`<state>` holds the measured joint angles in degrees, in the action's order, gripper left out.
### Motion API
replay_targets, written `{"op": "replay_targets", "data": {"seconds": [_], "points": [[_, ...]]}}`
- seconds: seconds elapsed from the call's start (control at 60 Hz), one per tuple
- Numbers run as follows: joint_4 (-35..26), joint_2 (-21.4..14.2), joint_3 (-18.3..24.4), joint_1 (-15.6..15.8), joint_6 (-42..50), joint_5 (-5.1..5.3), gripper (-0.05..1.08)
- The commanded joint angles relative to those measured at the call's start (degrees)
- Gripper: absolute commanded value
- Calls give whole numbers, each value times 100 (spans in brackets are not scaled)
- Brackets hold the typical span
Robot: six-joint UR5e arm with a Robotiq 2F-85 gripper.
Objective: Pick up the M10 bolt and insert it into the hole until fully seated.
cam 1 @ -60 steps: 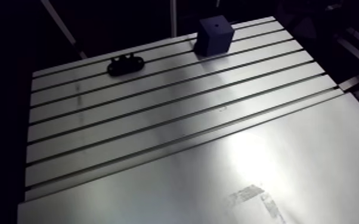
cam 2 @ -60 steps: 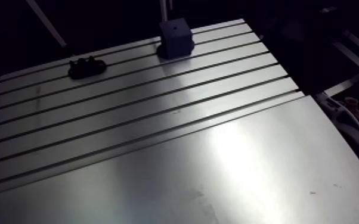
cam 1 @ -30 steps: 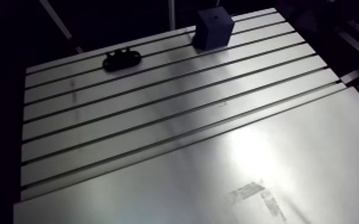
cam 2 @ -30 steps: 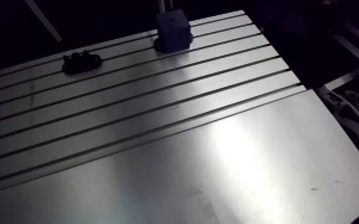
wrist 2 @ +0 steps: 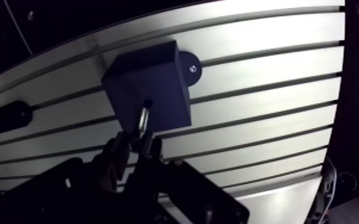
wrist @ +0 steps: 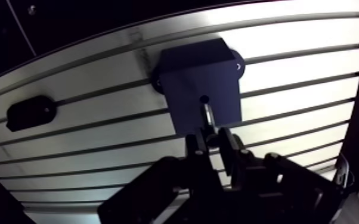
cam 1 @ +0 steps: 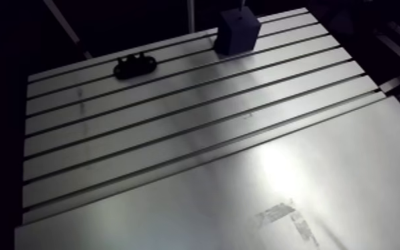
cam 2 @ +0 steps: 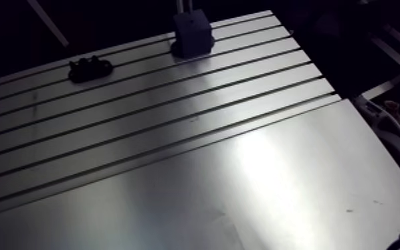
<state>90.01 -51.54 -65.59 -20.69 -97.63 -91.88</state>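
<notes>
The two fingers (wrist: 226, 143) of the gripper (wrist: 210, 136) stand narrow in the wrist view. They are closed on the M10 bolt (wrist: 207, 118), which is pressed between their tips. The bright shaft of the bolt points ahead of the gripper, toward the hole (wrist: 204, 99). The end of the shaft is at the edge of this hole. Whether it is already inside or only touching, I cannot tell.

The hole is a small dark circle in the top face of a dark blue block (wrist: 188, 71), in the middle of the face. The block stands upright on the desk (wrist: 289, 65). A round dark foot (wrist 2: 189, 67) with one small screw shows beside its far corner. Well apart from the block, to the side of the gripper, a low black fixture (wrist: 31, 112) lies flat on the desk.

In the arm view the block is at the upper middle of the frame, near the far edge of the desk. The black fixture is in the upper left part, near the same far edge. Long slots run across the desk from left to right. The lower right of the frame shows a smooth plate (cam 1: 335, 153), and a pale scuffed mark (cam 1: 284, 216) lies on it near the bottom edge.
</notes>
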Motion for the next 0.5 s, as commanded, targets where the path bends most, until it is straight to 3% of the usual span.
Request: {"op": "replay_targets", "data": {"seconds": [0.017,0.5], "points": [[12,1,-45,-13,-6,-17,108],[29,69,-71,-23,2,-19,108]]}}
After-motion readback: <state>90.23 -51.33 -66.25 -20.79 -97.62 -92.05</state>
